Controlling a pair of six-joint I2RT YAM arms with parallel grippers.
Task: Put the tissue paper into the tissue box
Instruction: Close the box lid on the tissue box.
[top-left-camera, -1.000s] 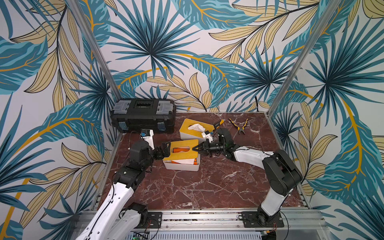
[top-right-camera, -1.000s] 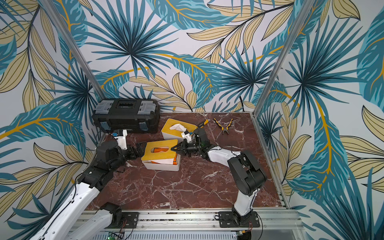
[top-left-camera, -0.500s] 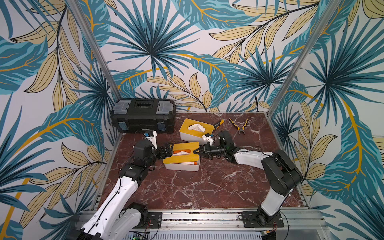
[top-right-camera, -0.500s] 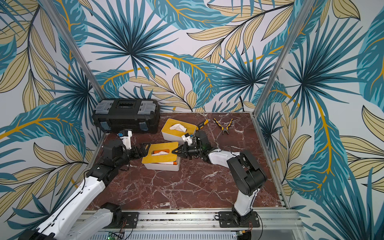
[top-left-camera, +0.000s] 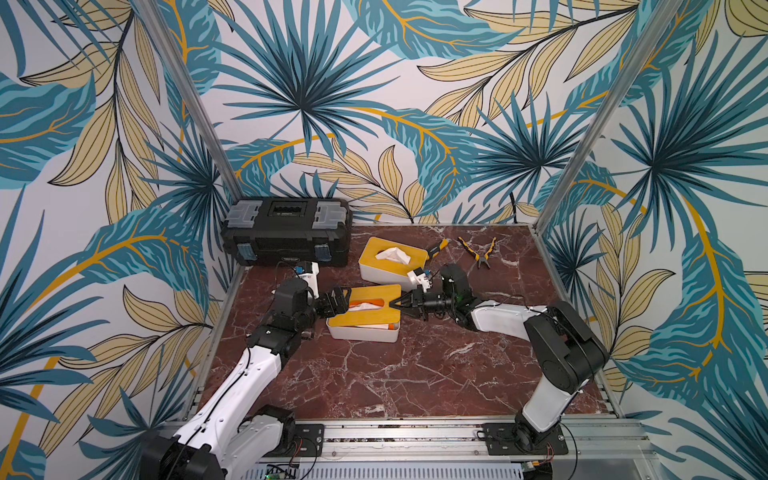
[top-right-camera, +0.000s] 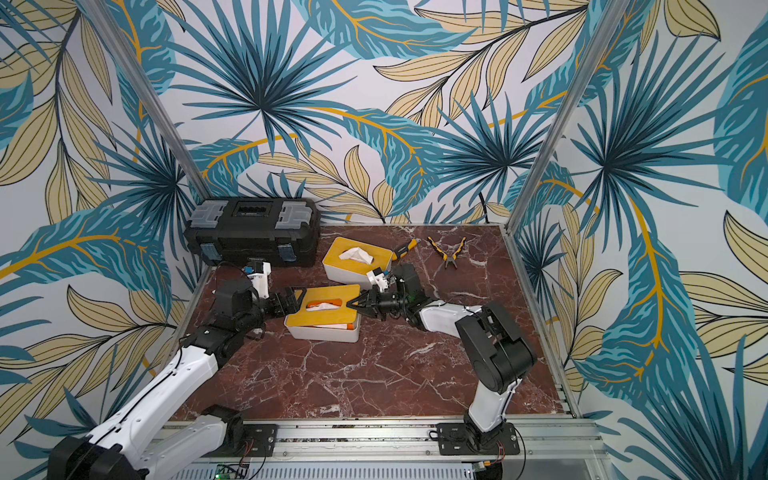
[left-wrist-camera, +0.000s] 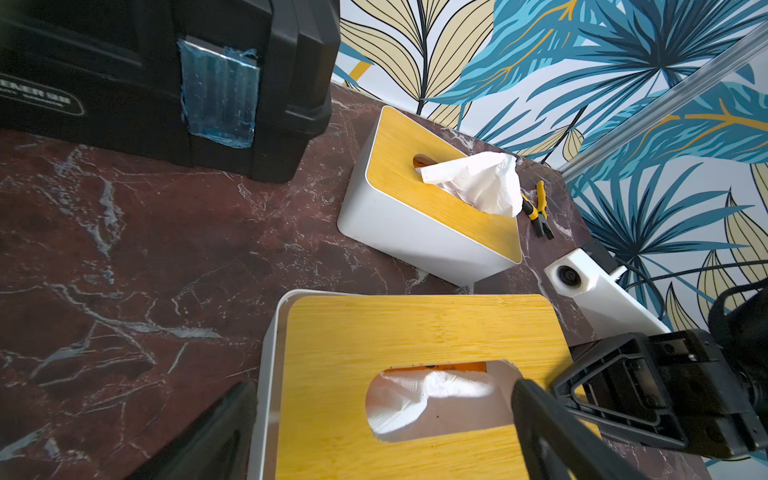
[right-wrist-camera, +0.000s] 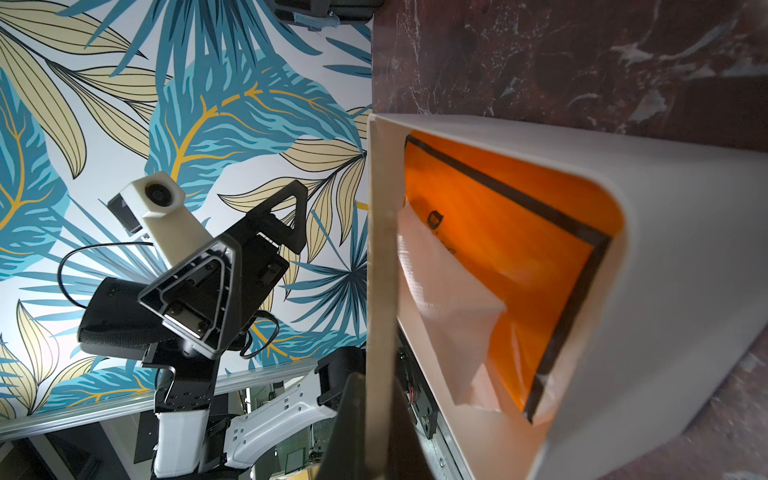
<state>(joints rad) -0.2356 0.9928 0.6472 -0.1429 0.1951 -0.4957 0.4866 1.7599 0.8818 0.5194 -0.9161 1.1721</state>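
The marble table (top-left-camera: 395, 374) carries a black toolbox (top-left-camera: 286, 232) at the rear, two tissue boxes and a pair of pliers (top-left-camera: 478, 253). The near tissue box (top-left-camera: 361, 332) lies between the two arms. The far tissue box (top-left-camera: 384, 274) stands just behind it, closed, with a sheet protruding.

The bamboo lid (top-left-camera: 376, 316) of the near tissue box is not seated. The right wrist view shows it raised at the right arm's end, with a gap above the white wall. The right gripper (top-left-camera: 398, 303) is clamped on that lid edge. The left gripper (top-left-camera: 338, 301) is spread to its widest at the opposite end and holds nothing; contact with the box cannot be determined.

The tissue paper (left-wrist-camera: 415, 395) is inside the near tissue box, in its orange pack (right-wrist-camera: 519, 257), with one sheet bunched under the lid slot.

Probable faults:
- The lid slips, because the grip takes only a thin edge
- The lid seats askew, if it is lowered out of line with the rim
- The loose sheet is pinched between lid and rim
- The near tissue box slides on the smooth table, if the left gripper pushes it
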